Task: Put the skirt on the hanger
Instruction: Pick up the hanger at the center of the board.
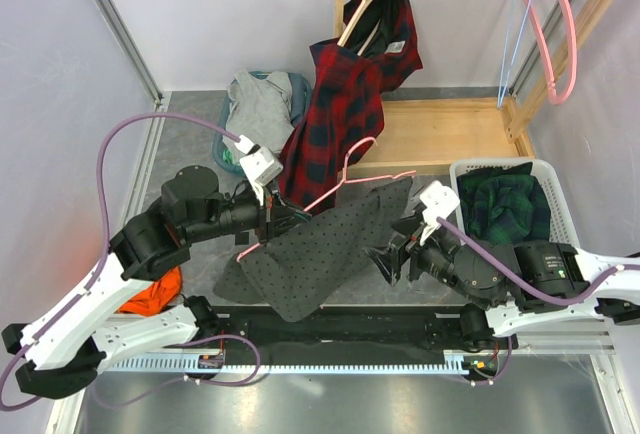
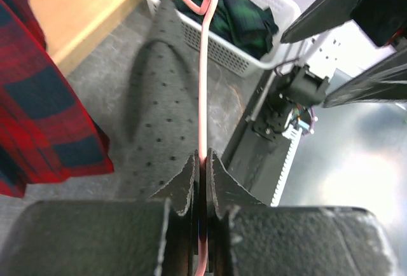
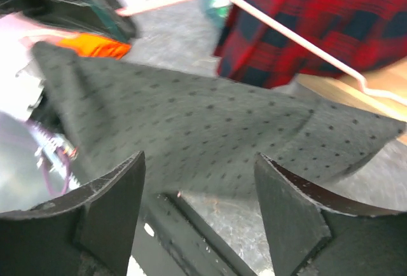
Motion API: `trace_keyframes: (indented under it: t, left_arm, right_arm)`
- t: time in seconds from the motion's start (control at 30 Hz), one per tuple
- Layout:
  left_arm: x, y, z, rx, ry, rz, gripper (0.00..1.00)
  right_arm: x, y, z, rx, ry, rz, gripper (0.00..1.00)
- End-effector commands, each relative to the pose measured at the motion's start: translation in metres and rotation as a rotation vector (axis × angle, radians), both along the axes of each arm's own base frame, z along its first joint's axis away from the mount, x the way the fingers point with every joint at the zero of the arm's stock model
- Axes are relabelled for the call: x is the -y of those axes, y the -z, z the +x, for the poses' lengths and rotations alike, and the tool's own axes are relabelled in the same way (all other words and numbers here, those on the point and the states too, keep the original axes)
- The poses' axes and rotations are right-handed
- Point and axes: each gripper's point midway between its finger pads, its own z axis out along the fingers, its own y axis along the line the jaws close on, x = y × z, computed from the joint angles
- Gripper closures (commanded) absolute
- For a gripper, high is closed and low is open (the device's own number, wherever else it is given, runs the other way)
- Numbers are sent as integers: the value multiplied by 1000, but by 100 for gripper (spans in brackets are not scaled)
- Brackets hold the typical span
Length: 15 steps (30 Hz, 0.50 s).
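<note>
Jaws of the left gripper [image 2: 202, 161] are pressed together on the thin wire of the pink hanger [image 2: 204, 79], which runs straight out ahead of them toward the white basket [image 2: 219, 52]. Those of the right gripper [image 3: 200, 168] stand wide apart and hold nothing. The grey dotted skirt [image 3: 191, 130] is draped over the hanger. In the left wrist view it hangs from the wire just ahead of the clamped jaws and falls away to their left. In the right wrist view it spreads as a broad sheet just ahead of the parted fingers [image 3: 111, 193], filling the gap between them; whether it touches their tips cannot be told. From above, the skirt lies between the two grippers, its lower edge trailing down toward the near edge of the table. Beyond the right jaws, behind the skirt, hangs a red plaid garment [image 3: 318, 21], with the hanger's wire crossing in front of it. Far ahead of the left jaws, a dark green plaid cloth [image 2: 245, 15] fills the basket. An orange cloth [image 3: 95, 46] sits beyond the skirt's far corner, up and to the left of the right jaws.
</note>
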Motion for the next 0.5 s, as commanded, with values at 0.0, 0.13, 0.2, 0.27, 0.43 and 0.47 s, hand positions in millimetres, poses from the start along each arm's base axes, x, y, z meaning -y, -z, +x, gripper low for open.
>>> trace_keyframes:
  t: [0.0,0.13,0.2,0.27,0.43,0.47]
  left_arm:
    - [-2,-59,15,105,-76,-130,98]
    - [1,-78,24,130,-110,-174,98]
    - [6,-87,31,140,-129,-191,98]
    - [6,-100,39,154,-163,-210,98]
    - [18,-120,69,190,-252,-235,98]
    - [21,-123,72,193,-257,-240,98]
  right_arm:
    - [28,9,26,-18,246,69,24]
    - [50,22,41,-46,429,157,23]
    - [48,32,42,-63,450,154,23]
    - [49,40,43,-76,484,137,23]
    - [34,65,44,-84,527,30,23]
    - [30,72,44,-92,528,14,23]
